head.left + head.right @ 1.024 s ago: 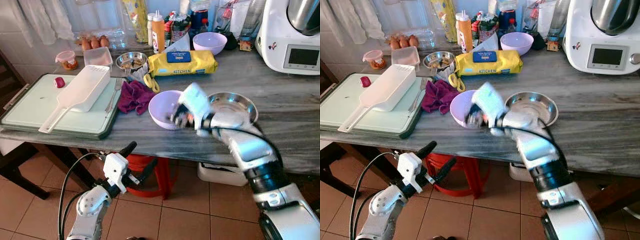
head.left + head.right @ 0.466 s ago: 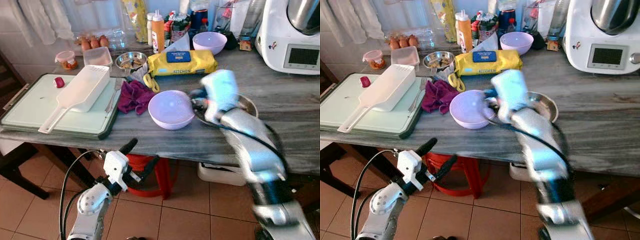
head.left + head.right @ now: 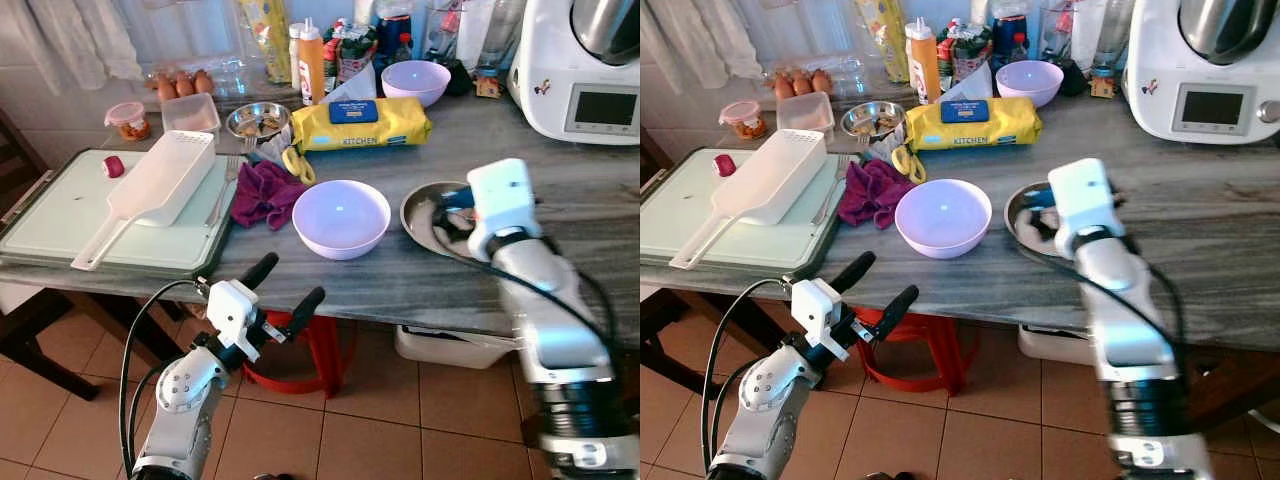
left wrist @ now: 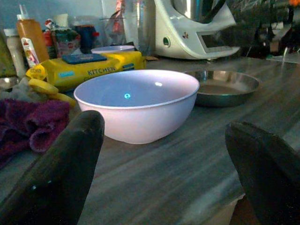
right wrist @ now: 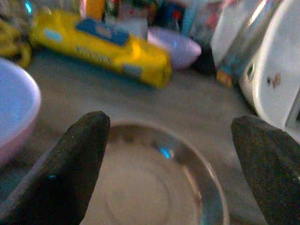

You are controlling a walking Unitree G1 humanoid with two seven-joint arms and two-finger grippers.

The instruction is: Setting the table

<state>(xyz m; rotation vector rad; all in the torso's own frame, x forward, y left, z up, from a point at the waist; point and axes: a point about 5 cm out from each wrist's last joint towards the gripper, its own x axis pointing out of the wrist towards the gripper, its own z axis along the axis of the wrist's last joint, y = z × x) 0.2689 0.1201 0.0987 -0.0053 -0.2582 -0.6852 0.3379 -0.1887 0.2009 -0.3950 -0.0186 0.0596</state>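
Note:
A lilac bowl stands empty near the front of the grey marble table. Just right of it lies a shallow steel plate. My right gripper hovers low over that plate, open, with one finger on each side of the plate and nothing between them. My left gripper is just above table height at the table's front edge, open and empty, pointing at the bowl.
A purple cloth lies left of the bowl, beside a green tray holding a white scoop and a fork. Behind are a yellow kitchen pack, a second lilac bowl, bottles and a white kitchen machine. A red stool stands under the table.
My right gripper has left the lilac bowl's rim and swung right to the steel plate. The bowl stays on the table. The left gripper has risen slightly.

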